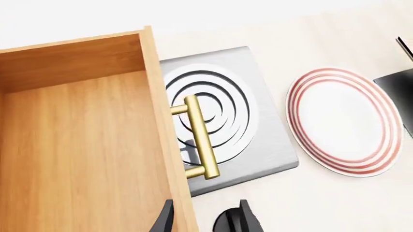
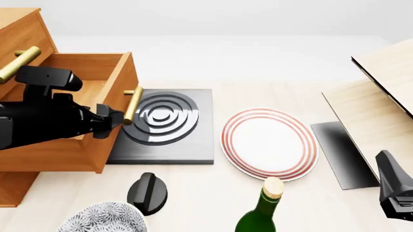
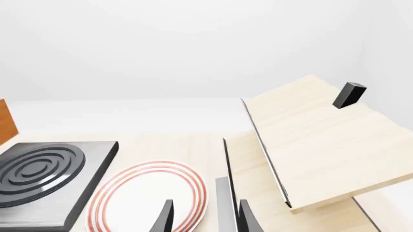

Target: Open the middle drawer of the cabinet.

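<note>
Left gripper [image 2: 115, 118] stands with jaws parted and holding nothing, one finger inside the drawer front and one outside, just short of the brass handle [image 2: 133, 104]. I judge this a release stance, since the middle drawer [image 2: 77, 104] is already drawn well out of the cabinet [image 2: 22, 34] over the burner plate [image 2: 169, 126]. Right gripper [image 3: 205, 217] is also parted and holding nothing, parked well apart, beyond the striped plate [image 2: 270, 144].
</note>
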`<state>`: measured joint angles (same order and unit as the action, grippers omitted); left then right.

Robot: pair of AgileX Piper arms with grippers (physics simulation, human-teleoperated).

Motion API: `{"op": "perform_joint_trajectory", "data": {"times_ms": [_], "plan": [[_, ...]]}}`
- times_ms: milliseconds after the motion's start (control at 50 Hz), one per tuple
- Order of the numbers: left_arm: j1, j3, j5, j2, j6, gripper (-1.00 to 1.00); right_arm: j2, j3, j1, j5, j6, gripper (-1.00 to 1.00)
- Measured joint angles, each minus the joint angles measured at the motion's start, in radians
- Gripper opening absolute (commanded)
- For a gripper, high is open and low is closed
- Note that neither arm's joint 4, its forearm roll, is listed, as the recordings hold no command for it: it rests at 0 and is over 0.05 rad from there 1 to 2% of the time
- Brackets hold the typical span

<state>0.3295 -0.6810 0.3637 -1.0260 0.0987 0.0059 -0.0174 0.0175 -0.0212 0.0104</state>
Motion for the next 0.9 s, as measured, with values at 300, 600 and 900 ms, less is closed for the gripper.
{"op": "perform_joint_trajectory", "data": {"times_ms": [300,600,900], "plan": [[0.037,-0.01,-0.014,-0.024,0.018,1.0,0.0,0.0,0.0,0.0,0.0,1.0],[0.047,-0.013,-0.017,-0.027,0.091,1.0,0.0,0.0,0.0,0.0,0.0,1.0],[0.056,-0.019,-0.008,-0.03,0.132,1.0,0.0,0.0,0.0,0.0,0.0,1.0]]}}
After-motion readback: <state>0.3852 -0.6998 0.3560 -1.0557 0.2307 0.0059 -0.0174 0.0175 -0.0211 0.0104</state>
